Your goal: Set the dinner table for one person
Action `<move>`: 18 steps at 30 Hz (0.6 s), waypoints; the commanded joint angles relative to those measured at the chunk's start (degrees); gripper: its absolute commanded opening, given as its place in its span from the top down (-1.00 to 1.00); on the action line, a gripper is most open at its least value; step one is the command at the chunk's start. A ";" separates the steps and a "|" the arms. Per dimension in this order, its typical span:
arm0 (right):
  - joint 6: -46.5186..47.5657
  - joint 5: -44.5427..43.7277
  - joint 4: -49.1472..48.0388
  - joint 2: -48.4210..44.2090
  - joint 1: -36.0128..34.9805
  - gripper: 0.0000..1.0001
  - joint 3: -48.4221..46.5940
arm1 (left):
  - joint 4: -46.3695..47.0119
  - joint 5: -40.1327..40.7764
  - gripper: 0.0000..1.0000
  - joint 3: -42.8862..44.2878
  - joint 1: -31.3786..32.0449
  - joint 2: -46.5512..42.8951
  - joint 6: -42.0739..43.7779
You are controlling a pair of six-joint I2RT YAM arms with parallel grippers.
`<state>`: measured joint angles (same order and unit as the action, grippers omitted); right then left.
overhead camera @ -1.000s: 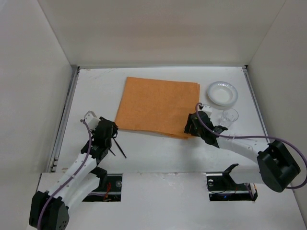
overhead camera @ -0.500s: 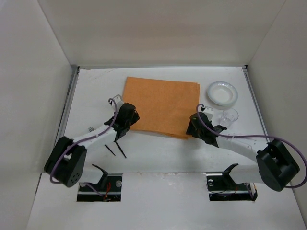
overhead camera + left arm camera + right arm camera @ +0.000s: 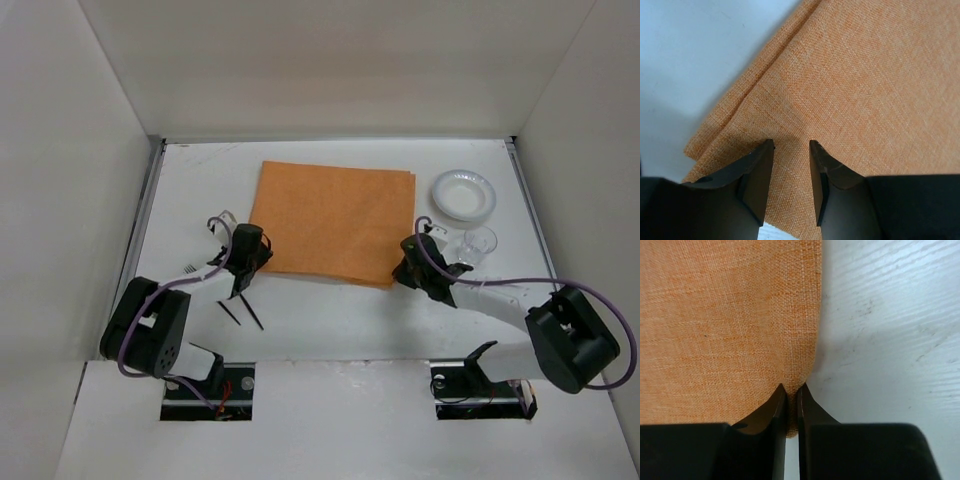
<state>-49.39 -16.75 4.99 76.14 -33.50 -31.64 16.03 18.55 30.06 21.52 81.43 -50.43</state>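
The table (image 3: 330, 310) is plain matte white, with grey rails (image 3: 135, 250) along its sides. The placemat (image 3: 335, 215) is orange with a fine woven grain. The plate (image 3: 463, 194) is white, the glass (image 3: 480, 242) clear, the two thin utensils (image 3: 250, 312) black. The arms (image 3: 495, 300) are white with black joints and purple cables (image 3: 480, 282); the left gripper (image 3: 790, 145) and right gripper (image 3: 791, 389) are black.

One dinner table (image 3: 330, 330), one orange placemat (image 3: 330, 215), one white plate (image 3: 463, 194), one clear glass (image 3: 481, 242), two thin black utensils (image 3: 252, 317), two robot arms (image 3: 500, 298)
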 commanded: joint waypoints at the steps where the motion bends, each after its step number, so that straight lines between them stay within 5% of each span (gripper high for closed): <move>1: -0.01 -2.66 -0.52 -4.23 2.25 0.84 0.35 | -1.35 -0.26 0.34 -3.43 -0.21 -3.20 -0.10; 12: 0.70 -2.58 3.27 -12.58 5.15 0.88 6.14 | -10.05 0.70 0.37 -12.65 2.34 -19.80 -4.05; 18: 1.66 -2.93 3.97 -16.45 8.23 0.63 5.89 | -17.51 3.51 0.31 -11.87 6.21 -30.08 -5.29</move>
<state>-48.97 -17.30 7.86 61.93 -26.87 -24.91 4.67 19.49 17.76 26.52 55.51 -54.59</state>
